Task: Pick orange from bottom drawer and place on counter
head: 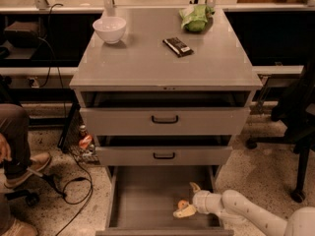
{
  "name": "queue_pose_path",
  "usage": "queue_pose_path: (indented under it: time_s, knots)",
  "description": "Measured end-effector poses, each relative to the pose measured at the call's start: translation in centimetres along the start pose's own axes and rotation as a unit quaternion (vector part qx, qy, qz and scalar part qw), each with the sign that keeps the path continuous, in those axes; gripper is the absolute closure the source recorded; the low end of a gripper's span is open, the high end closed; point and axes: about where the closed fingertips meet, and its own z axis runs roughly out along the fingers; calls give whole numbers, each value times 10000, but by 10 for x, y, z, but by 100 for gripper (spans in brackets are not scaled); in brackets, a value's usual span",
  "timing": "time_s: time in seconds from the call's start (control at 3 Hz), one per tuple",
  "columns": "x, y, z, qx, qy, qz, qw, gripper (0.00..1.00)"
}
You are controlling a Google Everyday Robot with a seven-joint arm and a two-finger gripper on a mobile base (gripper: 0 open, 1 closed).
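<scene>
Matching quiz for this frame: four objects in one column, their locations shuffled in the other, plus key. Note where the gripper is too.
Things
1. white bowl
2. green bag
3. dark wrapped bar
4. orange

Places
A. bottom drawer, right part of its floor
B. counter, far left corner
C. counter, right of middle
D. counter, far right corner

Pairs: 1-B, 2-D, 3-C, 4-A.

The gripper is down in the bottom drawer, with the orange between its open fingers.
</scene>
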Motion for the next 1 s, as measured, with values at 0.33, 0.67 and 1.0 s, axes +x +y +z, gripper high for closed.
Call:
queue_pose_path:
  time_s: [0.33, 0.67, 1.0]
  knots:
    - [14, 2, 18, 227, 366, -329, 9985, 0]
    - [24, 1, 29, 313, 556, -464, 9969, 0]
    - [33, -5, 36, 359, 695, -504, 9957, 0]
